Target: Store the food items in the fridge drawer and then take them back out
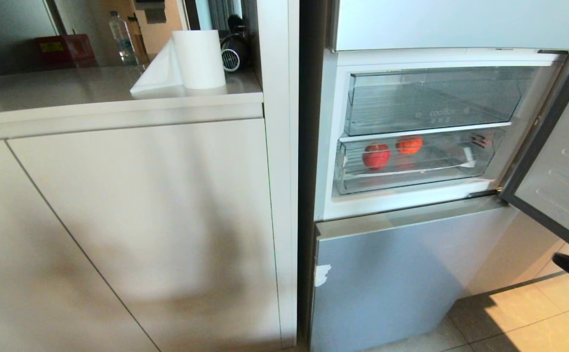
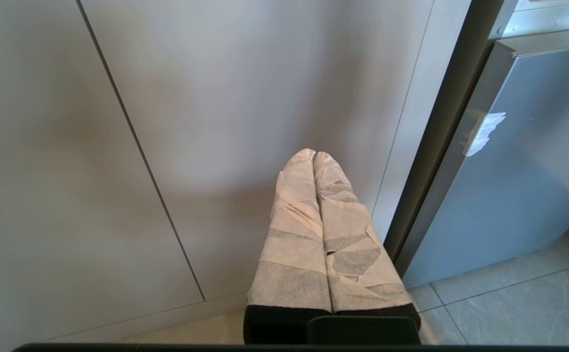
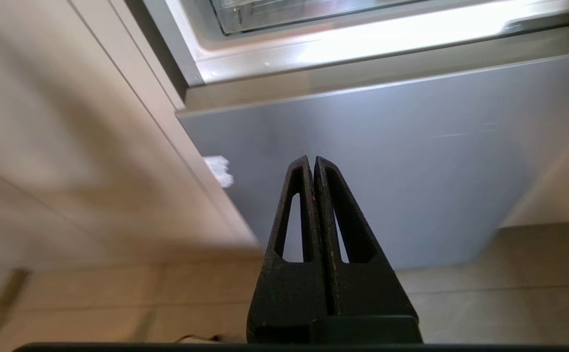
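Low before the closed pale-blue lower fridge door (image 3: 387, 161), the right tool (image 3: 313, 161) is clenched with its two black fingers pressed together and nothing between them; a dark tip at the lower right corner of the head view may be part of that arm. Beside it, the left tool (image 2: 314, 155) has its two tape-wrapped fingers likewise clenched and empty, pointing at the grey cabinet front (image 2: 216, 98) just beside the fridge.

Above the lower door, the middle compartment door (image 1: 563, 161) stands swung open to the right. Two clear containers sit inside, one over the other. The upper one, a bin with faint lettering (image 1: 436, 100), appears to hold nothing. The lower one, the fridge drawer (image 1: 411, 181), is pushed in and holds two round red-orange fruits (image 1: 376, 156) near its left end, close together.

One paper towel roll (image 1: 199, 58) stands on the counter (image 1: 94, 93) near its right edge, by a dark appliance; one water bottle (image 1: 121, 39) stands farther back.
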